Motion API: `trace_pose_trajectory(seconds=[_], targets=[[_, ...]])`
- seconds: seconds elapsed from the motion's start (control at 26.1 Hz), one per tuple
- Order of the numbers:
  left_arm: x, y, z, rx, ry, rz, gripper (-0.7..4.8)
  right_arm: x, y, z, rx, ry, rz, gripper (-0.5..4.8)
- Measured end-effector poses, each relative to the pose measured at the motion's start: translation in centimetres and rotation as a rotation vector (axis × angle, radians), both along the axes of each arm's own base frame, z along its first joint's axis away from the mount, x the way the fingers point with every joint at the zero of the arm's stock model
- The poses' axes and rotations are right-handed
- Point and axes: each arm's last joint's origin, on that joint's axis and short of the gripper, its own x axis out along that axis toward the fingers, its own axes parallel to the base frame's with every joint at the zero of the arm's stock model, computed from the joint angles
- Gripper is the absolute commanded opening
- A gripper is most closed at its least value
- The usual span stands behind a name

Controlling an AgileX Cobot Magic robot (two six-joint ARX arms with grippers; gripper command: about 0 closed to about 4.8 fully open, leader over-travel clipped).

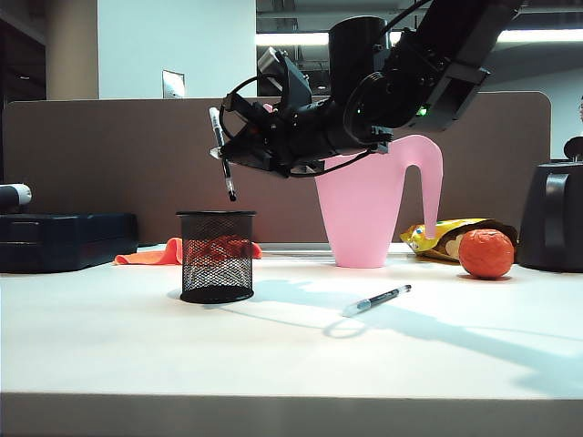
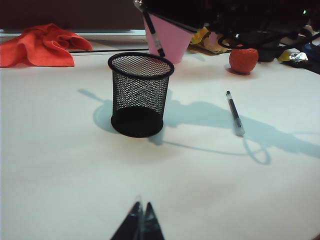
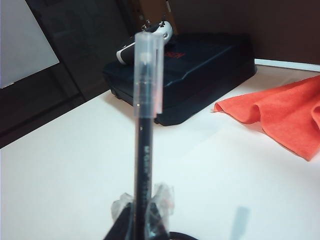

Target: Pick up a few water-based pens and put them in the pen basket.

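My right gripper (image 1: 228,150) hangs above the pen basket (image 1: 217,257), shut on a water-based pen (image 1: 221,153) that stands almost upright, its dark tip just over the rim. In the right wrist view the same pen (image 3: 145,120) rises between the fingertips of the right gripper (image 3: 142,212), clear cap end away from them. The basket is a black mesh cup (image 2: 140,95), and the held pen (image 2: 153,32) hovers over its opening. A second pen (image 1: 377,299) lies flat on the table to the basket's right. My left gripper (image 2: 140,210) is shut and empty, low over the near table.
A pink watering can (image 1: 369,205) stands behind the basket. An orange cloth (image 1: 164,254) lies at the back left beside a dark case (image 1: 64,238). A red-orange ball (image 1: 485,252) and a yellow snack bag (image 1: 437,235) sit at the right.
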Motion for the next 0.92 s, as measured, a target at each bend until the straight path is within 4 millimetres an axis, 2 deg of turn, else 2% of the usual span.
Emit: trace_pose_trajectory(seconds=[0.04,0.11,0.27,0.31,0.34,0.38,0.54,0.73,0.92], targets=[[0.0,0.0,0.0,0.000,0.000,0.000,-0.05,0.0,0.0,0.0,-0.002,0.002,0.000,0.35],[0.0,0.0,0.0,0.000,0.000,0.000,-0.05,0.0,0.0,-0.2,-0.011,0.013,0.000,0.71],[0.0,0.0,0.0,0.000,0.000,0.000,-0.05,0.0,0.0,-0.2,-0.016,0.019,0.000,0.76],[0.0,0.0,0.0,0.000,0.000,0.000,-0.05,0.0,0.0,-0.2,-0.016,0.020,0.000,0.73],[0.0,0.0,0.0,0.000,0.000,0.000,-0.05,0.0,0.0,-0.2,-0.016,0.019,0.000,0.07],[0.0,0.0,0.0,0.000,0.000,0.000,-0.05,0.0,0.0,-0.2,-0.015,0.020,0.001,-0.08],[0.0,0.0,0.0,0.000,0.000,0.000,-0.05,-0.3,-0.2,0.7,-0.015,0.027,0.000,-0.08],[0.0,0.0,0.0,0.000,0.000,0.000,-0.05,-1.1,-1.1,3.2,-0.038,0.055,-0.050,-0.08],[0.0,0.0,0.0,0.000,0.000,0.000,-0.04,-2.5,-2.9,4.6,-0.180,0.221,-0.210,-0.08]])
